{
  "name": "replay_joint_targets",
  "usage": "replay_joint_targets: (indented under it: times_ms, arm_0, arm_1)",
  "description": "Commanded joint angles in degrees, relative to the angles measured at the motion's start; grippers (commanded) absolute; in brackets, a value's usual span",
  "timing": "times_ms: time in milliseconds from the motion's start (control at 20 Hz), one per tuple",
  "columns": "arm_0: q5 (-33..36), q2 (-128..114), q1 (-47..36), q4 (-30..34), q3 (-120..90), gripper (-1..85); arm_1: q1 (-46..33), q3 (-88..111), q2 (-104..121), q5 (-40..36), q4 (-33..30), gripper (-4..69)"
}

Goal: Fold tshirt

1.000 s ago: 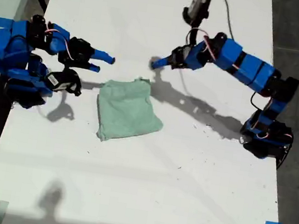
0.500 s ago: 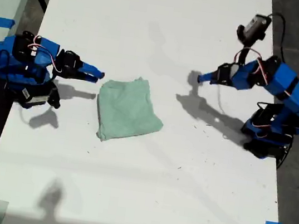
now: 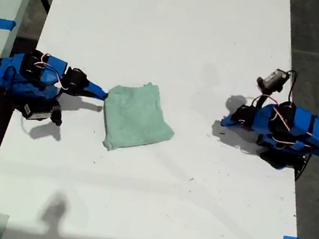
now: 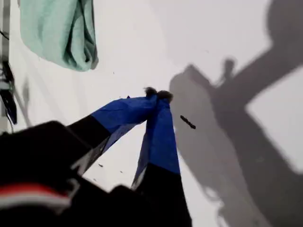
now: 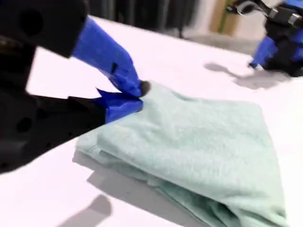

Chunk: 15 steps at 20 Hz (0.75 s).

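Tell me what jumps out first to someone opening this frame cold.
The folded pale mint-green soft-fabric tshirt lies as a compact bundle near the middle of the white table. My second gripper, blue-fingered and shut, sits at the shirt's edge on the exterior view's left. My first gripper, also shut, is tucked low over bare table at the exterior view's right, apart from the cloth.

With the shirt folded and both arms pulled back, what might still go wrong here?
My second gripper, shut, sits right at the edge of the folded tshirt; retracting carelessly might drag that edge and loosen the fold. The fold looks uneven and bulky at one end, so it may slump open. My first gripper is well apart.
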<state>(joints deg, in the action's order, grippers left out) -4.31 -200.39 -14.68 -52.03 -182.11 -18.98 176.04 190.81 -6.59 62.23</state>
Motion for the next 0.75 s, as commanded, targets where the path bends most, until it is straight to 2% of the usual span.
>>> replay_joint_targets:
  times_ms: [0,50,150,700]
  arm_0:
    - [-1.0,-5.7,1.8,-4.8,-0.8,17.8]
    - [-1.1,-5.8,3.0,-4.9,-0.6,18.4]
    - [-1.1,-5.8,4.7,-4.9,-0.6,18.3]
    - [-1.1,-5.8,6.2,-4.9,-0.6,18.2]
  arm_1:
    - [0.5,0.4,8.6,-4.3,8.2,-0.2]
    - [-1.1,0.4,8.6,-12.9,8.2,0.0]
    - [-2.7,0.2,8.7,-38.9,8.5,0.2]
    - [-2.5,-0.1,8.7,-39.3,9.2,-0.4]
